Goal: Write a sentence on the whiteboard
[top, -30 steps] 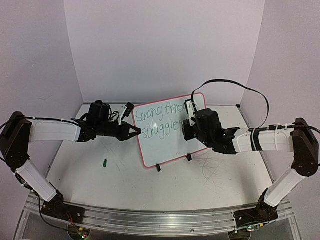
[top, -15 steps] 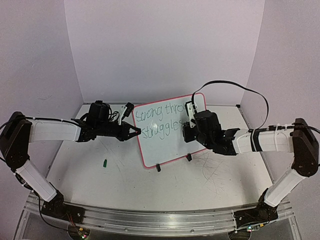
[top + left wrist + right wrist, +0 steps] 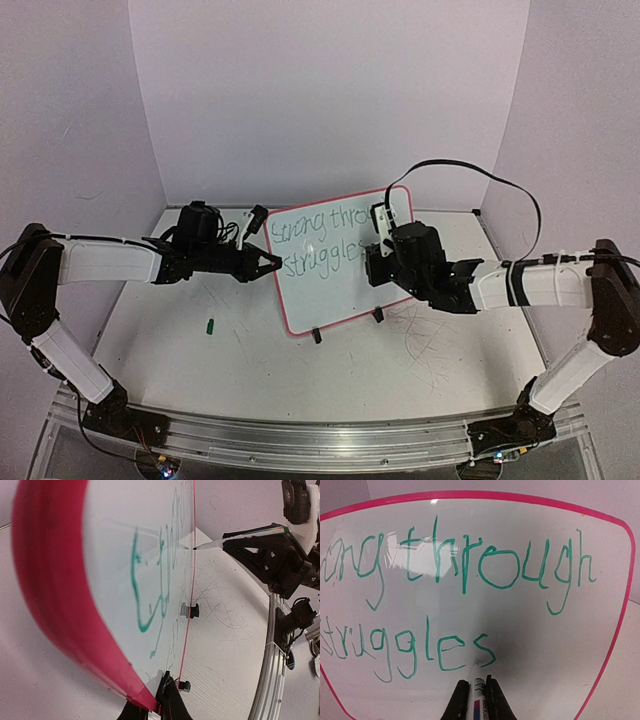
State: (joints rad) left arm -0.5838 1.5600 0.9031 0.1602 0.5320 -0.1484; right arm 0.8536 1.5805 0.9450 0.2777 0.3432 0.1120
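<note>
The whiteboard (image 3: 335,295) stands tilted on the table, white with a pink-red rim. The sentence (image 3: 322,243) in green reads "Strong through struggles" in two lines (image 3: 465,565). My left gripper (image 3: 276,262) is shut on the board's left rim (image 3: 159,706). My right gripper (image 3: 377,250) is shut on a white marker (image 3: 479,692). The marker's tip rests against the board at the lower left end of the last "s". From the left wrist the marker (image 3: 212,543) shows reaching the board (image 3: 115,580) from the right.
Two black clip feet (image 3: 316,336) (image 3: 378,316) prop the board. A small green cap (image 3: 211,324) lies on the table left of it. Grey scribble marks (image 3: 425,345) cover the tabletop at right. Walls close in behind and at both sides.
The right arm's elbow and forearm have shifted slightly to the right, while the marker stays at the end of the second line. The left arm and the board have not moved.
</note>
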